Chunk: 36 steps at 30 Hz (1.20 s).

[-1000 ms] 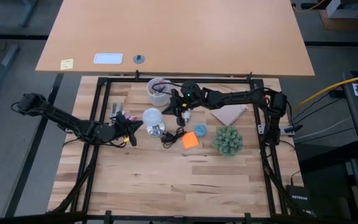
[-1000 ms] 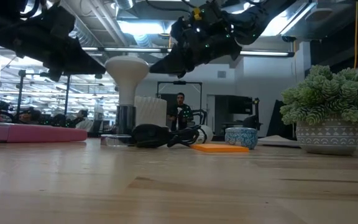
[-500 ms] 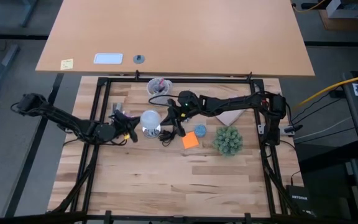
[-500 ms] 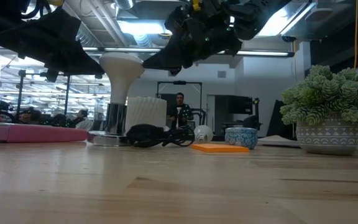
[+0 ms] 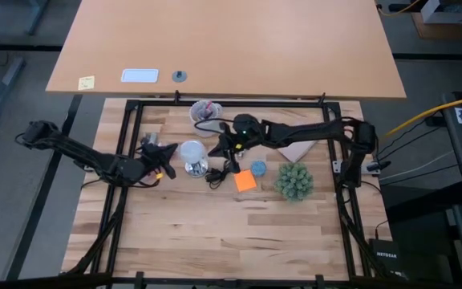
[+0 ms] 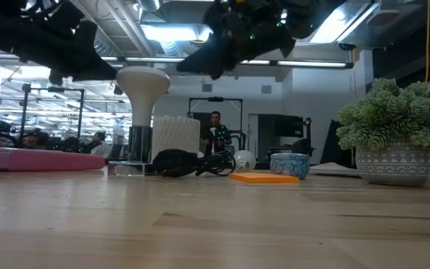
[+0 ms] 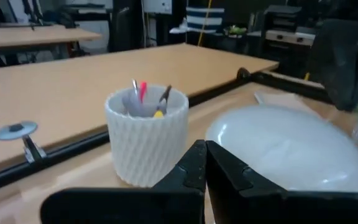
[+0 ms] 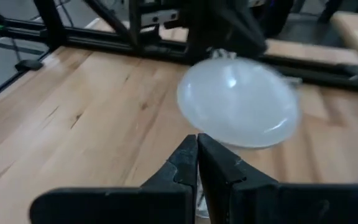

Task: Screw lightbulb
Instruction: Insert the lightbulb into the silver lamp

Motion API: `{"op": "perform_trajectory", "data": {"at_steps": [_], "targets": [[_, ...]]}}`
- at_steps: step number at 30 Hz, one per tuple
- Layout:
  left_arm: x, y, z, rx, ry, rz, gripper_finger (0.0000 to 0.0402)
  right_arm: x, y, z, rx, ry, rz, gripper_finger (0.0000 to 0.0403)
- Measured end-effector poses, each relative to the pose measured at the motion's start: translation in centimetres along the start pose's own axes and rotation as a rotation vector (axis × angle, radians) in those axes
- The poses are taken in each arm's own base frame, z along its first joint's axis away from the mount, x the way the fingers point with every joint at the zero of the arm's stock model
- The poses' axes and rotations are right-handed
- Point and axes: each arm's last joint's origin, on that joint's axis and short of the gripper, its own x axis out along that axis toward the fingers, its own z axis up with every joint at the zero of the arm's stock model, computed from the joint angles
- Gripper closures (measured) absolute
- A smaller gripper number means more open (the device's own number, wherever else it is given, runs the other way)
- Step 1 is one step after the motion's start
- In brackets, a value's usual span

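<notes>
Desk: the wooden desk (image 6: 222, 232) lies bare in the foreground of the low view; the task's things stand farther back.
Lightbulb: the lightbulb (image 5: 192, 151) stands upright, dome up, its narrow base seated in the silver socket (image 6: 131, 166) on the desk, between the two tools.
Cord: the black cord (image 6: 189, 162) lies coiled just beside the socket, toward the orange sticky note (image 5: 245, 181).
Left tool: the left tool (image 5: 165, 154) hangs just beside the bulb's dome, its fingers (image 7: 194, 163) pressed together and holding nothing.
Right tool: the right tool (image 5: 219, 149) hovers near the bulb on the opposite side, raised above the desk, fingers (image 8: 197, 158) likewise shut on nothing.
Behind: the pale pen cup (image 5: 204, 111) stands farther back and the potted plant (image 5: 294, 181) off to the right, apart from the work.
Progress: the bulb looks set in its socket and neither tool grips it, so the seating appears done; how tightly it is screwed in cannot be told, and any last turns would be what is left.
Change: a second ago the bulb and socket stood a little nearer the cord; they now sit slightly farther toward the left arm, and the right tool has lifted and drawn back from the dome.
Room: a person stands far off beyond the desk.
</notes>
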Motion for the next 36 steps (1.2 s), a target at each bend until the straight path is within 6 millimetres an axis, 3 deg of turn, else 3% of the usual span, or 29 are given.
{"op": "perform_trajectory", "data": {"at_steps": [7, 14, 22, 36], "targets": [[-1.4, 0.1, 1.2, -0.069, -0.030, -0.119, 0.0401, -1.7, -1.9, 0.8, -0.062, -0.028, -0.125, 0.0384], [-2.3, -1.1, 0.7, -0.095, 0.044, -0.389, 0.0401, -1.5, -4.7, -0.6, -0.027, -0.066, -0.166, 0.0384], [-1.9, -1.6, -0.3, -0.079, 0.090, -0.373, 0.0401, 0.4, -5.1, -2.1, 0.001, -0.096, -0.136, 0.0384], [-1.5, -1.4, -0.5, -0.077, 0.064, -0.240, 0.0401, 1.0, -3.8, -1.8, 0.022, -0.105, -0.078, 0.0384]]}}
